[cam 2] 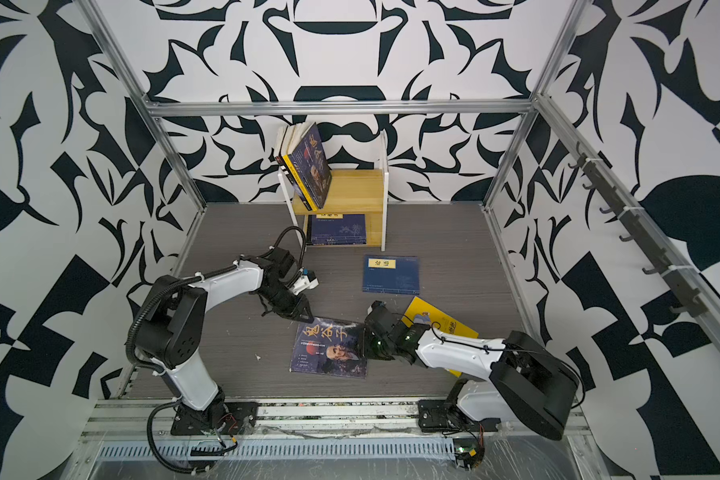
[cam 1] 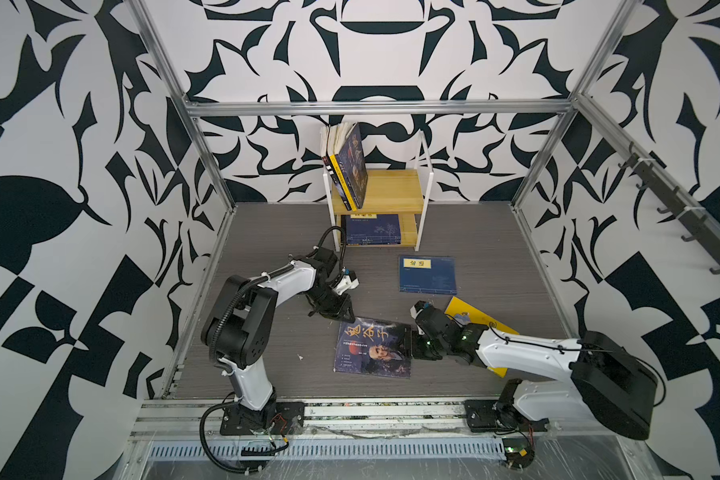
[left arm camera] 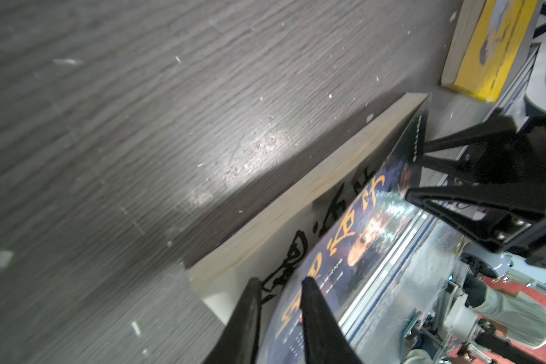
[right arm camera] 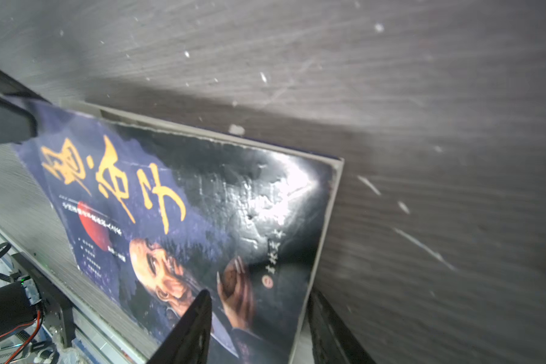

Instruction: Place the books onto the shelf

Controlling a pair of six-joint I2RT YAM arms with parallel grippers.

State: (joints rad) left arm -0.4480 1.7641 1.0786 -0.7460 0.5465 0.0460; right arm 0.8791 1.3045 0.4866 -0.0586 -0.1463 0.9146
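A dark blue book with gold calligraphy and a portrait lies at the front of the table. My left gripper is at its far left corner, shut on the lifted front cover, one finger on the white page under it. My right gripper is part open at the book's right edge, one finger over the cover and one beside the edge. The shelf stands at the back with several books leaning upright on its top board and a navy book lying flat on the lower tier.
A navy book with a yellow label lies flat right of centre. A yellow book lies partly under my right arm. Metal frame posts and patterned walls close in the table on three sides.
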